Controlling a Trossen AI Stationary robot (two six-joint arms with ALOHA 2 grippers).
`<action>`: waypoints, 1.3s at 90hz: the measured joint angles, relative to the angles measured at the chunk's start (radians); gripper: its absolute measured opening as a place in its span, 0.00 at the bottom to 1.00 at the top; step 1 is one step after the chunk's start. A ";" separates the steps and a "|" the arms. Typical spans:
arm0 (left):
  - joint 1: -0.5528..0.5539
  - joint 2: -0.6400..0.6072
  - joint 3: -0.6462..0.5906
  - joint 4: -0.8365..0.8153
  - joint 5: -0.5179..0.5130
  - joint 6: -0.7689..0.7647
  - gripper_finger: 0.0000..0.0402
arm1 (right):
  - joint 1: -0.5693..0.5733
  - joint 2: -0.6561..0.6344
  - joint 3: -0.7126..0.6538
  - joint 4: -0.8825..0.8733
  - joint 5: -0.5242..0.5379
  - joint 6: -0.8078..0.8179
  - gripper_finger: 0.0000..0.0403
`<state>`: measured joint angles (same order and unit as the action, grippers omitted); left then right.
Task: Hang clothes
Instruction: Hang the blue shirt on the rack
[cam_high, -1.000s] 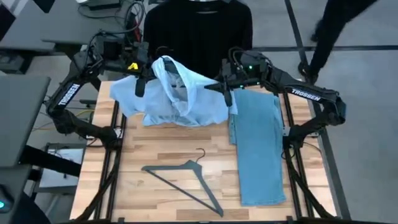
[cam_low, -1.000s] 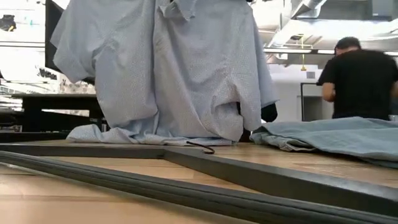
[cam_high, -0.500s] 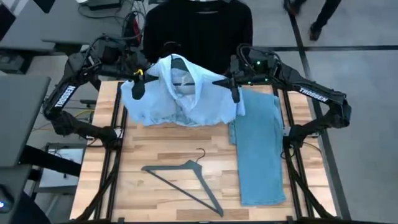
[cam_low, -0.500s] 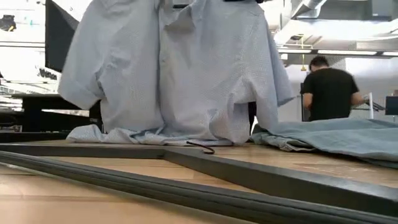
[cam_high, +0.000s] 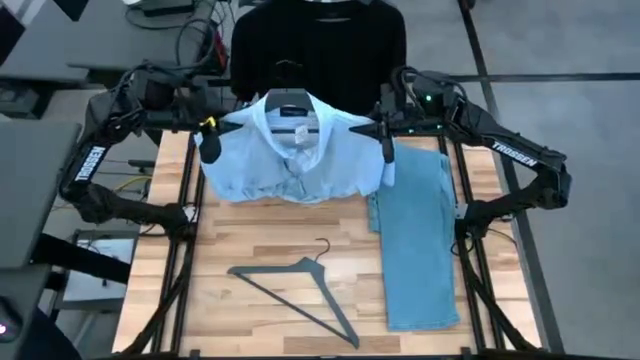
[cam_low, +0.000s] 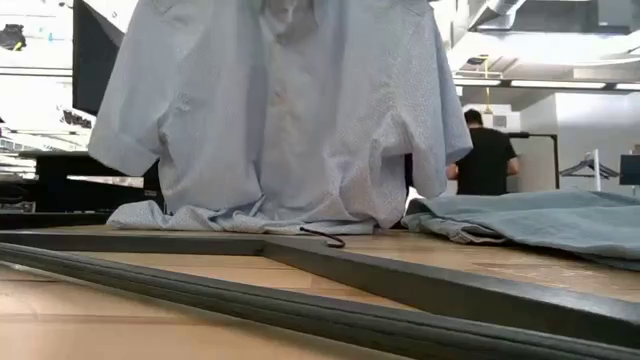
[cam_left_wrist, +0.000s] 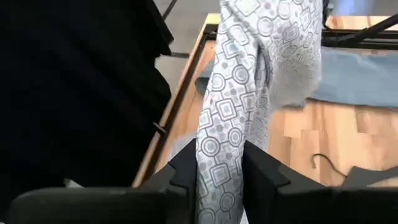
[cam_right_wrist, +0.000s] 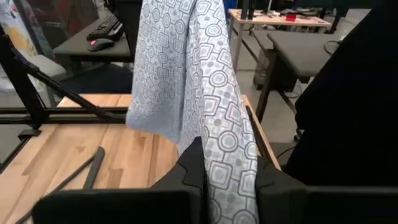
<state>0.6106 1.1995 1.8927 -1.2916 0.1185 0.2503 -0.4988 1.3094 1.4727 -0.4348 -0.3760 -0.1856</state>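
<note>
Both arms reach over the table's far edge, left gripper (cam_high: 211, 142) and right gripper (cam_high: 385, 143) each clamped on a shoulder of the lifted shirt (cam_high: 295, 150)

shirt (cam_low: 280, 110) top cut off in low view, grippers out of frame there; black tee (cam_high: 318, 45) cropped at high view's edge
</note>
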 joint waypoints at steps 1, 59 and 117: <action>0.000 0.000 0.000 -0.006 0.001 -0.007 0.17 | 0.000 0.000 0.000 -0.001 0.000 0.000 0.06; 0.009 0.044 0.022 0.109 -0.129 -0.028 0.22 | -0.081 -0.008 0.000 0.013 -0.051 0.030 0.06; 0.438 0.188 0.023 0.179 0.648 0.187 0.39 | -0.184 0.078 0.001 -0.006 -0.068 0.129 0.06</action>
<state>1.0490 1.3872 1.9160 -1.1129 0.7667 0.4370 -0.6824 1.3873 1.4734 -0.4413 -0.4441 -0.0569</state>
